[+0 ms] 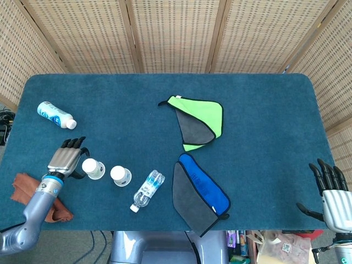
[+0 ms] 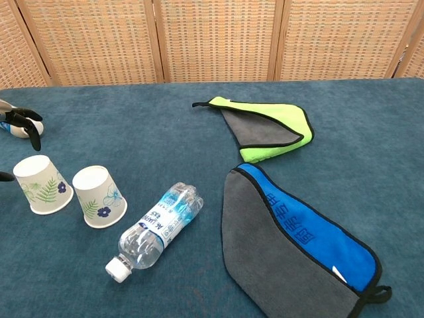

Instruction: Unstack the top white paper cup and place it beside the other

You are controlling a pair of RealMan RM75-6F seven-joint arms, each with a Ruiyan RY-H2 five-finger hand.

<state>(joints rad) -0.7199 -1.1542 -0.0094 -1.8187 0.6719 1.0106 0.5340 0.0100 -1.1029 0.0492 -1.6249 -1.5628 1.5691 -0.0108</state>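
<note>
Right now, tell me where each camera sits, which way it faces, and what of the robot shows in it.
Head view: high above the near edge, looking steeply down on the whole table; shows the left hand by a paper cup and the right hand, fingers spread, past the table's near right corner.
Chest view: low at the near edge, looking across toward the wicker screen; only fingertips of the left hand show at the left edge.
Shared: both cups, water bottle, green cloth, blue cloth.

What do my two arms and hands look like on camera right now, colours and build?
Left hand: silver ridged metal back, black fingers, blue ring at the wrist, grey-silver forearm. Right hand: same silver back and black fingers; its arm is out of frame. Small markings visible just below the blue ring.
</note>
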